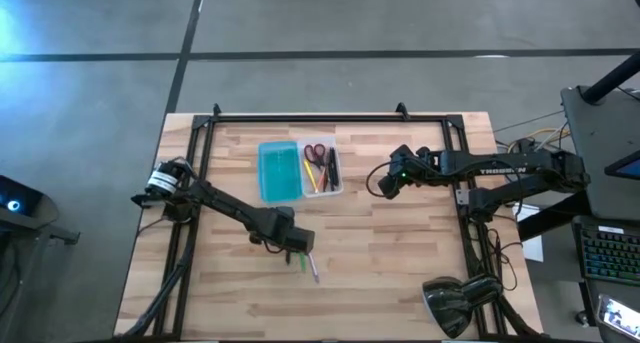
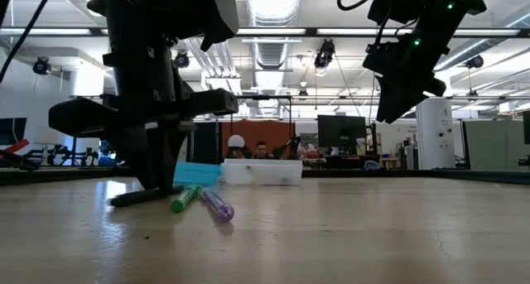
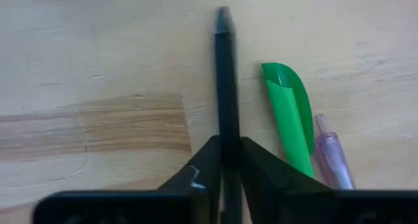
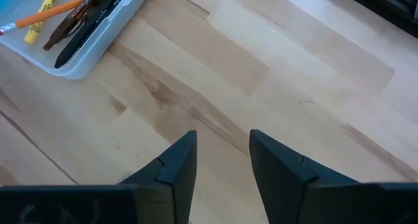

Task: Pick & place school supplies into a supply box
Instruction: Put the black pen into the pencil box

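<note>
At the lower centre of the high view, my left pincer [image 3: 225,160] pinched a black pen [image 3: 225,87] lying on the tabletop [image 1: 400,253], beside a green pen [image 3: 290,113] and a purple one [image 3: 333,159]. The right pincer [image 4: 222,159] hovered spread, empty, near the supply box [image 1: 300,169] at upper centre. I judged a straight lift best, so the neighbours were not dragged.

Hidden and cut-off parts at this moment

In the left wrist view the black pen [image 3: 226,87] goes under the left gripper [image 3: 225,160], so its rear end is not seen; the green pen [image 3: 290,113] and the pale purple pen [image 3: 333,162] are partly hidden by the gripper too. In the high view the things inside the supply box [image 1: 300,170] are too small to tell, perhaps scissors and pencils. The right wrist view shows only a corner of the box.
</note>
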Available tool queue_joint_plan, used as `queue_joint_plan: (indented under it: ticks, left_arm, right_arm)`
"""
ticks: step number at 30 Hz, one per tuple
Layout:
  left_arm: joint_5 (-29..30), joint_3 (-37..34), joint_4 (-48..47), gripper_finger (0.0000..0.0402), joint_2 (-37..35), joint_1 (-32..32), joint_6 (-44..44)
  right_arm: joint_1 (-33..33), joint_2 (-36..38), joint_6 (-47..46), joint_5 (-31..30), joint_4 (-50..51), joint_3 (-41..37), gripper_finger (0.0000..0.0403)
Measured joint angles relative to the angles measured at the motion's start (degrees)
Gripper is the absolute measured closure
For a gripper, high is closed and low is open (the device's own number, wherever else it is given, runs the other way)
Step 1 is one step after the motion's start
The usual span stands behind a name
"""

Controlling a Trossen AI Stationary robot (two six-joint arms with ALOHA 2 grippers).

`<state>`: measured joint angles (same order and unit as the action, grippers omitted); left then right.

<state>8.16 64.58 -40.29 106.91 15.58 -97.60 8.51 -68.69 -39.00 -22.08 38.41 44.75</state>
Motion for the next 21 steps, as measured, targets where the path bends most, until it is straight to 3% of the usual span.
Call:
queue_joint_plan:
  ticks: [2,8,14,21]
  left_arm:
    - [-0.2,-0.2,0.1,0.0387,0.0,-0.3,0.0]
    - [-0.5,-0.7,2.9,0.0390,-2.3,-1.6,2.1]
    - [11.0,0.7,8.4,0.0392,-7.7,-3.6,4.1]
    - [12.9,1.6,23.3,0.0393,-10.5,-10.4,13.6]
  right_arm:
    - [0.0,0.0,0.0,-0.3,0.0,0.0,0.0273]
    - [0.0,0.0,0.0,-0.4,0.0,0.0,0.0271]
    - [0.0,0.0,-0.1,-0.5,-0.1,0.0,0.0275]
    - [0.0,0.0,0.0,-0.6,-0.5,0.0,0.0274]
